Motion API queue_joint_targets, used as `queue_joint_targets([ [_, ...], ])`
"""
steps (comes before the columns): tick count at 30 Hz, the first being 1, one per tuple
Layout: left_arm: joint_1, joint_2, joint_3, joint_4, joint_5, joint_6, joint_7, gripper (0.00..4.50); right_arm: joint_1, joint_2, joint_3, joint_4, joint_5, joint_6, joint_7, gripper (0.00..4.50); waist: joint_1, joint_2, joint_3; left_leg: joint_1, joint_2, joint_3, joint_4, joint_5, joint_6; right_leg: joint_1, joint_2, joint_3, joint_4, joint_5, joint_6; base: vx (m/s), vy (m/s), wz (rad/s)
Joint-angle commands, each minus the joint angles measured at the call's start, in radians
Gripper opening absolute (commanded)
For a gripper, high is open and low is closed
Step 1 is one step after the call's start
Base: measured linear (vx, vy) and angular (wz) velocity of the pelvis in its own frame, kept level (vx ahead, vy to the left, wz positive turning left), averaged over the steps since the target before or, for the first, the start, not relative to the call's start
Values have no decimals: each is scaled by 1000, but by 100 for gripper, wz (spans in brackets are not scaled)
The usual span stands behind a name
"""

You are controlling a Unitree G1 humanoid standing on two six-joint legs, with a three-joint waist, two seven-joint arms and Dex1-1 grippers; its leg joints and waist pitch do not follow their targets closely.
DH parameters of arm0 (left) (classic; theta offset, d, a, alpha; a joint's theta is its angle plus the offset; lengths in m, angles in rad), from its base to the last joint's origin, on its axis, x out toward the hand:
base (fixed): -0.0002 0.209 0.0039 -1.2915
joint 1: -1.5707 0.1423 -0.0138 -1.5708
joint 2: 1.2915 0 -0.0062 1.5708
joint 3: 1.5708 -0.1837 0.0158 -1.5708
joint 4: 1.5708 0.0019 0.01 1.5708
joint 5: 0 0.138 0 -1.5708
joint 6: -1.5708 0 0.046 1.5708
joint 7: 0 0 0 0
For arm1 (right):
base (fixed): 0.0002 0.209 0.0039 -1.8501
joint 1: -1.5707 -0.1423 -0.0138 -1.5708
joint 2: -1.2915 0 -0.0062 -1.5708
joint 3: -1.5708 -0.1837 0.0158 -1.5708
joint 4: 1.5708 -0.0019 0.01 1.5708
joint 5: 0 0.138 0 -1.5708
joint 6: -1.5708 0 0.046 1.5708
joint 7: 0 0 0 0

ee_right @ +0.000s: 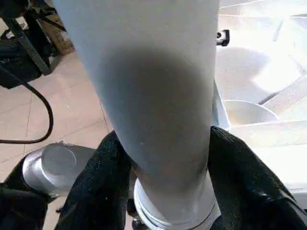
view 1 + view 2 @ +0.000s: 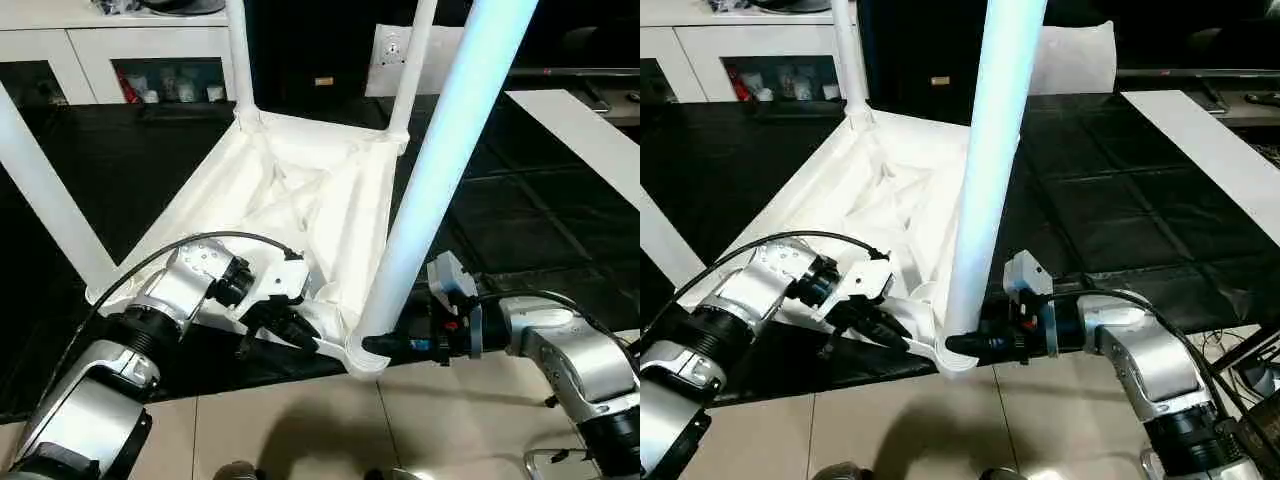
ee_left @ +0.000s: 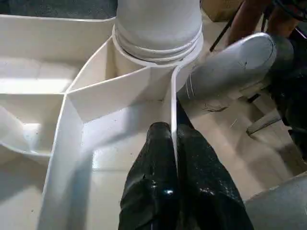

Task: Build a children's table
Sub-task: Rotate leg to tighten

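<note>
Children's table (image 2: 300, 190) lies upside down on a dark mat, its ribbed underside facing up and its four legs rising from the rounded corner sockets. Seen from the head camera, two far legs stand at about 12 o'clock, a third leg (image 2: 45, 195) leans out toward 9 o'clock, and the nearest leg (image 2: 440, 160) climbs from the near corner socket (image 2: 365, 352) toward 1 o'clock, crossing much of the picture.

From 8 o'clock, the left gripper (image 2: 285, 325) reaches in over the table's near rim (image 3: 173, 110). In the left wrist view its two black fingers (image 3: 158, 177) are pressed close together with the thin rim wall between them, one finger inside the tabletop and one outside, so the gripper is clamped on the rim just beside the near socket.

At 4 o'clock the right gripper (image 2: 975, 345) comes in level from the right, above the tiled floor (image 2: 300, 430), at the foot of the nearest leg. In the right wrist view its black fingers (image 1: 100, 187) sit on either side of the leg just above the socket collar and touch it on both flanks, gripping the leg at a middling width.
</note>
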Motion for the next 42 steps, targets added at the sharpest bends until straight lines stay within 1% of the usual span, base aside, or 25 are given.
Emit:
queue_joint_targets([
  [1,-26,-24,5,6,3,22,19,0,12,18,6,-20,19,25,-18,198,-7,-9,-73,9,46,-3,-82,-272,22,51,-33,44,-63,-366,-202,0,0,0],
  [3,-28,-28,9,8,-2,31,30,0,15,26,0,-24,22,34,-38,198,-9,-11,-71,8,45,-4,-83,-281,20,52,-32,43,-64,-380,-198,0,0,0],
  [5,-37,-52,32,13,-3,89,117,0,19,76,-10,-25,-16,27,-155,198,-13,-7,-66,12,44,-4,-85,-310,8,45,-32,43,-70,-431,-184,0,0,0],
  [8,-40,-109,80,6,-35,187,228,0,18,174,-37,-15,-40,72,-332,198,-27,-8,-61,12,37,-12,-84,-375,-20,44,-33,32,-87,-578,-124,0,0,0],
  [9,-39,-131,96,-2,-46,224,263,0,17,213,-47,-14,-42,93,-391,197,-35,-8,-57,14,35,-15,-84,-389,-30,39,-33,27,-95,-624,-104,0,0,0],
  [10,-38,-139,102,-7,-50,238,275,0,17,228,-51,-14,-42,101,-412,197,-50,-9,-56,10,32,-21,-82,-411,-34,41,-32,18,-102,-669,-79,0,0,0],
  [11,-37,-164,115,-14,-53,264,321,0,12,268,-59,-12,-44,114,-464,196,-56,-9,-55,5,31,-24,-82,-420,-35,46,-33,13,-105,-688,-64,0,0,0],
  [12,-37,-169,117,-15,-52,268,332,0,11,275,-59,-11,-45,115,-473,196,-67,-5,-54,7,30,-28,-81,-442,-36,42,-33,6,-116,-715,-45,0,0,0],
  [13,-38,-212,136,-20,-44,307,432,0,-5,345,-66,-1,-56,127,-562,196,-79,-6,-58,6,29,-30,-78,-443,-30,46,-35,2,-119,-700,-43,0,0,0],
  [14,-44,-246,154,-20,-44,336,502,0,-24,397,-74,18,-65,138,-632,196,-90,0,-59,4,32,-33,-82,-446,-34,44,-34,0,-114,-662,-65,0,0,0],
  [15,-48,-267,164,-20,-45,352,544,0,-36,428,-80,31,-71,145,-674,196,-99,-3,-57,2,32,-35,-83,-460,-35,43,-31,-4,-117,-664,-65,0,0,0],
  [17,-62,-311,188,-17,-37,373,648,0,-67,489,-88,61,-96,158,-767,196,-115,0,-54,11,28,-38,-78,-505,-34,40,-29,-19,-131,-696,-49,0,0,0],
  [18,-68,-328,196,-16,-38,382,680,0,-79,508,-85,71,-106,166,-791,196,-131,6,-55,15,31,-42,-81,-526,-23,47,-33,-27,-136,-665,-56,0,0,0],
  [19,-70,-335,201,-16,-37,385,696,0,-81,515,-83,71,-109,168,-796,196,-136,7,-55,9,34,-44,-84,-527,-21,53,-34,-27,-134,-646,-58,0,0,0],
  [21,-74,-352,216,-20,-33,393,739,0,-88,538,-81,67,-112,172,-810,196,-141,3,-58,7,32,-41,-87,-514,-14,51,-35,-19,-130,-600,-76,0,0,0],
  [22,-74,-354,217,-21,-33,395,743,0,-88,541,-81,67,-111,171,-812,252,-142,1,-60,7,29,-37,-85,-490,-3,49,-36,-12,-126,-580,-94,0,0,0],
  [26,-47,-318,174,-45,1,355,688,0,-69,518,-96,51,-125,138,-794,272,-137,4,-68,-4,32,-30,-89,-406,27,55,-36,7,-107,-458,-146,0,0,0],
  [27,-42,-307,167,-50,5,354,675,0,-65,506,-99,46,-127,131,-787,304,-131,6,-70,-6,33,-25,-88,-356,42,55,-35,14,-97,-386,-175,0,0,0],
  [28,-39,-300,161,-55,8,356,669,0,-63,498,-101,45,-129,128,-786,304,-132,4,-70,-9,31,-22,-87,-343,49,55,-33,16,-94,-370,-182,0,0,0],
  [32,-30,-259,142,-57,23,324,627,0,-42,438,-114,25,-119,106,-728,336,-120,4,-68,-13,31,-19,-84,-321,64,57,-36,19,-95,-410,-176,0,0,0],
  [33,-23,-224,130,-54,26,283,569,0,-25,377,-119,12,-117,85,-663,351,-111,2,-68,-12,33,-18,-84,-302,69,58,-34,21,-93,-397,-173,0,0,0],
  [34,-23,-224,130,-54,26,283,569,0,-25,377,-119,12,-117,85,-663,361,-109,2,-70,-14,33,-18,-82,-293,73,59,-34,21,-90,-383,-175,0,0,0],
  [35,-13,-192,122,-56,21,240,500,0,-15,316,-128,12,-120,57,-605,368,-105,0,-70,-16,34,-16,-81,-278,80,59,-33,24,-85,-354,-182,0,0,0],
  [39,4,-140,100,-56,16,163,389,0,-12,220,-136,29,-118,0,-480,405,-90,-1,-74,-16,35,-12,-75,-235,95,58,-35,27,-75,-316,-207,0,0,0],
  [42,14,-101,76,-50,11,123,298,0,-16,162,-131,43,-112,-32,-385,418,-74,-1,-70,-9,40,-7,-74,-242,95,52,-33,30,-72,-322,-216,0,0,0],
])
